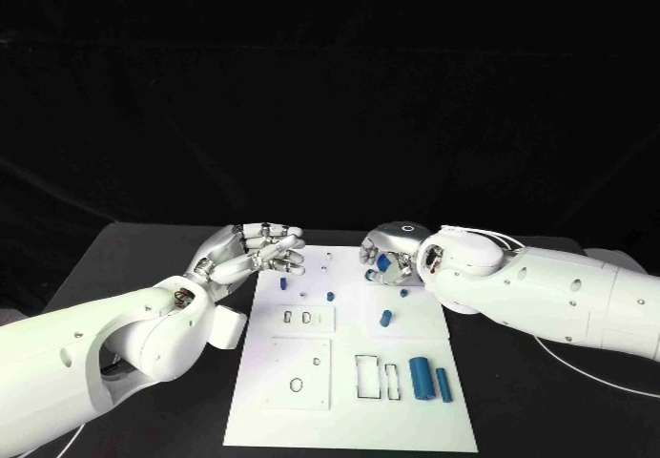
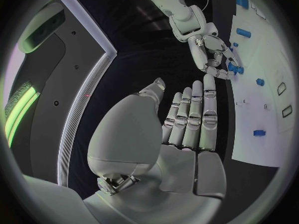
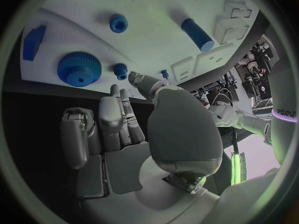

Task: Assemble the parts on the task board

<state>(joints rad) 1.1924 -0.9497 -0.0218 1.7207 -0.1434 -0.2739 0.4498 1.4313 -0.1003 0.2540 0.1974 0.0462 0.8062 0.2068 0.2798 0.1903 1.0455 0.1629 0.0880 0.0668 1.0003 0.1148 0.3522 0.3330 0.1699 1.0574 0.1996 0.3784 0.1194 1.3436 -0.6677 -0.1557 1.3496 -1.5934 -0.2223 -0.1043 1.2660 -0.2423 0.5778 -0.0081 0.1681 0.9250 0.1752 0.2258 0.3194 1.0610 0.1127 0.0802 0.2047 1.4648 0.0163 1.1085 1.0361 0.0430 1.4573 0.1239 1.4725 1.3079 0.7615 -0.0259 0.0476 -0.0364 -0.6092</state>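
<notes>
Nearest on the task board, two blue cylinders lying loose beside an empty rectangular slot, apparently yet to be fitted. Mid-board, a short blue peg and a smaller blue piece, seated or loose impossible to tell. At the far left edge, left hand hovering, fingers loosely curled, holding nothing. Far right, right hand poised over the board's far end near a blue gear, fingers bent, a grasp not discernible. Black tabletop around. Assembly judged at an early stage.
</notes>
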